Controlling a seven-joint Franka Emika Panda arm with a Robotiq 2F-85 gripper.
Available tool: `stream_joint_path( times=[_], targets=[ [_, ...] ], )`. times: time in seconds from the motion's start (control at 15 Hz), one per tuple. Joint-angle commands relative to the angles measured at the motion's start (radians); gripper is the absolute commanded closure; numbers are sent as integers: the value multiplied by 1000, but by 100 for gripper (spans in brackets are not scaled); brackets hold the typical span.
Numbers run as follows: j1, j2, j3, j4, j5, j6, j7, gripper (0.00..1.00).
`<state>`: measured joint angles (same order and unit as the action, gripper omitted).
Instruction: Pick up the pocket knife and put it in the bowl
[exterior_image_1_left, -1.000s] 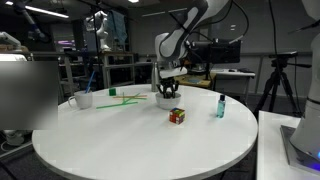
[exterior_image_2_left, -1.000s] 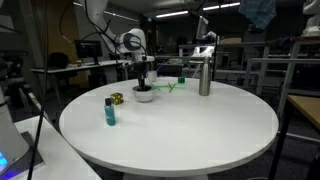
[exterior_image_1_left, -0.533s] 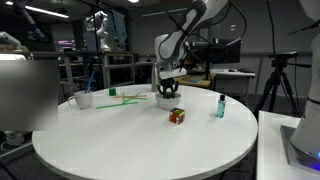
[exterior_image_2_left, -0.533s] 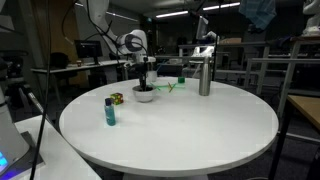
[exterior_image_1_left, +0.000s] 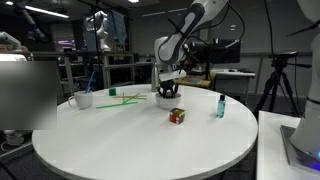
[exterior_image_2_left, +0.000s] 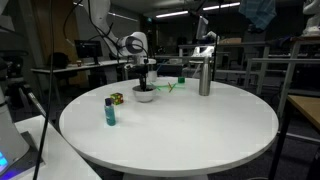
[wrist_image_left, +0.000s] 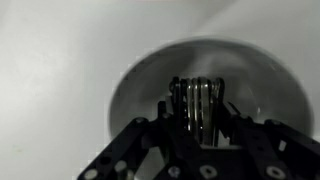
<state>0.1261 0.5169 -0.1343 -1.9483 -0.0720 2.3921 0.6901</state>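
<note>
1. In the wrist view the gripper comes in from the bottom edge. Its two dark fingers are closed narrowly on the pocket knife, one on each side of it.
2. The pocket knife is a dark, ribbed oblong object. It stands between the fingers, directly above the inside of the bowl. I cannot tell if it touches the bottom of the bowl.
3. The bowl is small, round and white, and in the wrist view it fills the area around the gripper.
4. In both exterior views the gripper points straight down, just over the bowl. The knife is too small to see there.
5. The bowl stands on the far part of the round white table.
6. The multicoloured puzzle cube lies near the bowl but apart from it.
7. A small teal bottle stands upright, further from the bowl than the cube.
8. In an exterior view a white cup with a blue item inside stands near the table edge, well apart from the bowl.
9. In an exterior view a tall metal cylinder stands upright on the far side of the table.
</note>
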Motion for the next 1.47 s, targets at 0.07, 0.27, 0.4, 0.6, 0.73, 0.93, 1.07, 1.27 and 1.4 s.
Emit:
stream_joint_path(
  times=[0.07, 0.27, 0.4, 0.6, 0.73, 0.93, 1.07, 1.27, 1.4],
  targets=[
    [-16, 11, 5, 41, 13, -47, -26, 80],
    [-17, 12, 6, 40, 15, -46, -28, 80],
    [-19, 15, 7, 41, 18, -46, -30, 80],
    [-22, 19, 7, 43, 21, -50, -33, 74],
    [-23, 24, 7, 46, 22, -52, -35, 48],
    [-24, 30, 6, 52, 22, -52, -31, 14],
    [-23, 29, 5, 55, 21, -55, -29, 2],
    [-22, 24, 3, 57, 18, -62, -26, 0],
    [-18, 16, 0, 58, 13, -70, -21, 0]
  ],
)
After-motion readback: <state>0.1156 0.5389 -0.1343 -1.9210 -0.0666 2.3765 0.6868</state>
